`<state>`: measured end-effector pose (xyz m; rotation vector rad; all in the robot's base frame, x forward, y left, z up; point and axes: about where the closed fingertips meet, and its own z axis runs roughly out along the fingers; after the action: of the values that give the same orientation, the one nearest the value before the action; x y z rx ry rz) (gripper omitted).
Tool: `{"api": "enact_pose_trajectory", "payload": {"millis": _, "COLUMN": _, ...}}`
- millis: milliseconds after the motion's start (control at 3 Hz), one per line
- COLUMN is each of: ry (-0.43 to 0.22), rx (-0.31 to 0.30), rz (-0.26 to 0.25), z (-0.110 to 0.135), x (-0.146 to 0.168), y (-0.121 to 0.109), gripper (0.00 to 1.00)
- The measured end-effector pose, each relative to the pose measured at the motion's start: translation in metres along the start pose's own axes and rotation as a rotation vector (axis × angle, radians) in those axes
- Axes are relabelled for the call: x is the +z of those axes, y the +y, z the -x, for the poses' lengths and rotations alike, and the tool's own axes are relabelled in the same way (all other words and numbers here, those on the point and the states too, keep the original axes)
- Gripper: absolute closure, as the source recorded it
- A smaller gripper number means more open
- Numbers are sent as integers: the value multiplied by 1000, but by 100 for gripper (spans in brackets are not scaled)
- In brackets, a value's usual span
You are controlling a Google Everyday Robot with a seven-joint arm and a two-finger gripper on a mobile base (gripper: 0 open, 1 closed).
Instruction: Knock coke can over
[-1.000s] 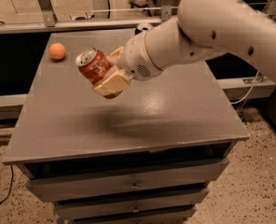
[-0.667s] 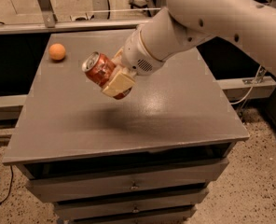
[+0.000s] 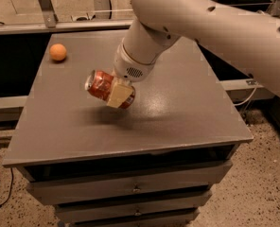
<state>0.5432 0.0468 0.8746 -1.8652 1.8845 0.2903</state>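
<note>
The gripper (image 3: 118, 94) is opening around the can (image 3: 100, 83), one pale finger (image 3: 120, 96) lying across its red side. The can is tipped well over, its silver top pointing left toward the counter's left edge, and it hangs just above the grey counter (image 3: 178, 108), left of centre, with its shadow on the surface under it. The white arm (image 3: 215, 22) comes in from the upper right and covers the back right part of the top. An orange (image 3: 58, 52) sits near the back left corner, well apart from the can. From where I stand there is bare surface in front of the can out to the front edge, and a wide stretch to its right. Drawers (image 3: 135, 188) run below the front edge.
</note>
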Motion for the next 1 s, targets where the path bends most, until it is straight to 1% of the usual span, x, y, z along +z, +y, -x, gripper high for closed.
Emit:
{"api": "enact_pose_trajectory", "payload": {"millis": 333, "ry": 49, "rx": -13, "rz": 11, "z": 2, "x": 14, "y": 2, "gripper": 59}}
{"api": "enact_pose_trajectory", "payload": {"millis": 1000, "ry": 79, "rx": -51, "rz": 26, "z": 16, "x": 22, "y": 5, "gripper": 12}}
